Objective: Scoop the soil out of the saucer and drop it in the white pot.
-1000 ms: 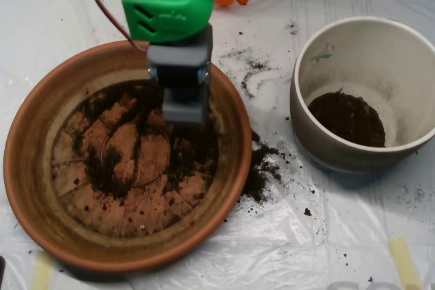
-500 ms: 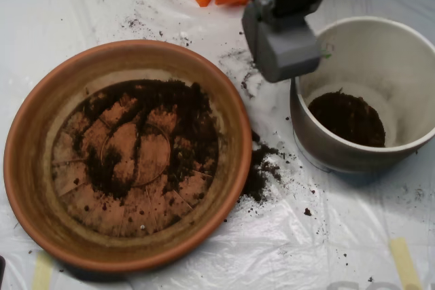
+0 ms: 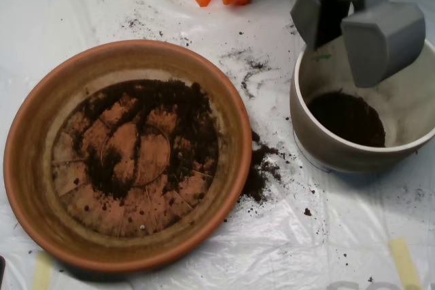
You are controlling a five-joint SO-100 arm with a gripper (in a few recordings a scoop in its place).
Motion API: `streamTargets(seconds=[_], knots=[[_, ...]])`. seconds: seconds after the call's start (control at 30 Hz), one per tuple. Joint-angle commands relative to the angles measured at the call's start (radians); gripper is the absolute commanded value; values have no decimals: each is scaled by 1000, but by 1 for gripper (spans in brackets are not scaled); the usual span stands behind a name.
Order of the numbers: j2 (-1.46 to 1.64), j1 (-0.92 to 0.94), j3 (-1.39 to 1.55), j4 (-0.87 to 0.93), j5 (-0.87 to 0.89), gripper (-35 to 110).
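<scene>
The grey clamshell end effector (image 3: 353, 28), its halves parted, hangs at upper right directly above the deep cream-white ceramic pot (image 3: 325, 142), whose dark soil patch (image 3: 345, 117) lies just below it.

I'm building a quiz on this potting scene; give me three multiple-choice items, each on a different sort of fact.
1. Where is the claw?
A. over the white pot
B. down in the saucer
C. over the orange blocks

2. What colour is the saucer?
A. orange-brown
B. blue
C. white

3. How do the claw's two grey shells stand?
A. spread apart
B. pressed tight together
C. buried in soil

Answers:
1 A, the claw sits above the rim of the white pot.
2 A, the saucer is terracotta, with dark soil on its bottom.
3 A, a dark gap shows between the shells, above the soil already in the pot.
</scene>
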Motion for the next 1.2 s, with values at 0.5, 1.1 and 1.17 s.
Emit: streamTargets(seconds=[0.5, 1.1, 1.17], knots=[[167, 476, 284, -161, 86, 41], [-290, 894, 436, -261, -35, 63], [-351, 908, 399, -249, -46, 64]])
